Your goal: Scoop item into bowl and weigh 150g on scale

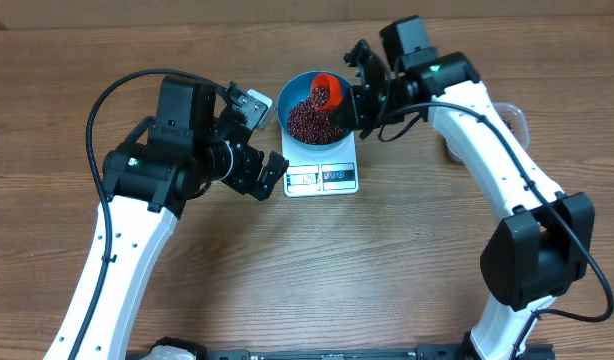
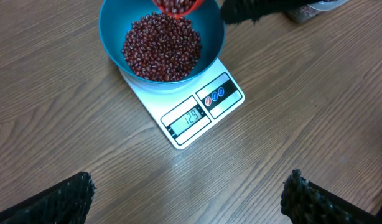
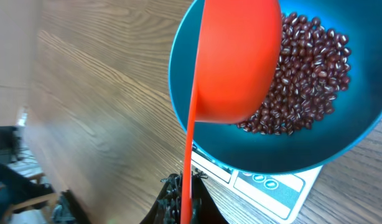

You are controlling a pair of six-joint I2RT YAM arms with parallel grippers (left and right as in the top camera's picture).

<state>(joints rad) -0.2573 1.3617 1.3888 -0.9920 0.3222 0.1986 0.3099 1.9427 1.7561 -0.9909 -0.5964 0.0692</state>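
Above the bowl (image 2: pixel 113 28) on the scale (image 2: pixel 155 102), the right gripper (image 1: pixel 359 103) clamps the scoop (image 1: pixel 325 92), tipped over the beans (image 2: pixel 161 46) directly beneath, while the left gripper (image 2: pixel 191 190) hangs open.

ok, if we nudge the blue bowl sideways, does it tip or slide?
Probably slides: the bowl sits loose on the smooth scale. Tipping seems unlikely, since the beans weigh its bottom. Loose beans would likely shift.

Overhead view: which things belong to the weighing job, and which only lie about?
Job: beans, clear tub, blue bowl, scale, red scoop, right hand shut on the scoop.
Lying about: open left hand.
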